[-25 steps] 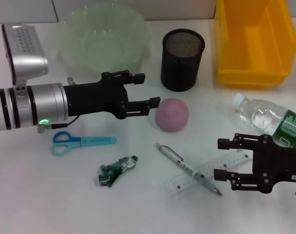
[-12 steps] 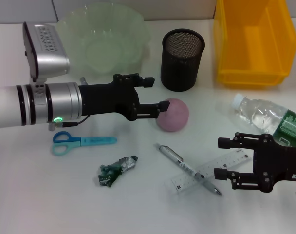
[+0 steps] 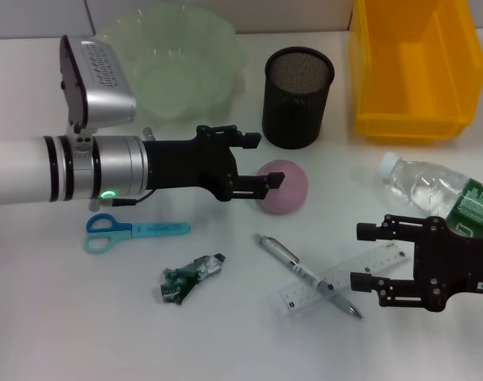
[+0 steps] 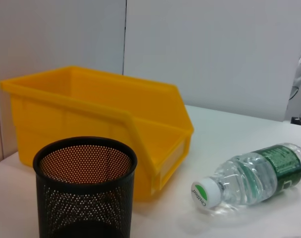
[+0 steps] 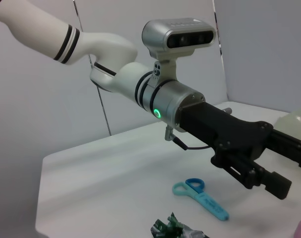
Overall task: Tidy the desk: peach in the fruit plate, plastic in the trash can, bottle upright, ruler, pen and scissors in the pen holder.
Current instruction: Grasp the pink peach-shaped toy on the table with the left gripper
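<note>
Clear bottle (image 3: 434,190) flat, cap leftward

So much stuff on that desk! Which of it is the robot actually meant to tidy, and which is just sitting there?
Part of the job:
peach
fruit bowl
plastic scrap
yellow bin
bottle, lying on its side
ruler
pen
scissors
pen holder

Just lying about:
nothing that I can see; only the bare white desk.

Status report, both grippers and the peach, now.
Left gripper open, approaching the peach, not yet closed. Right gripper open, idle above the ruler. Path to the fruit plate clear.
</note>
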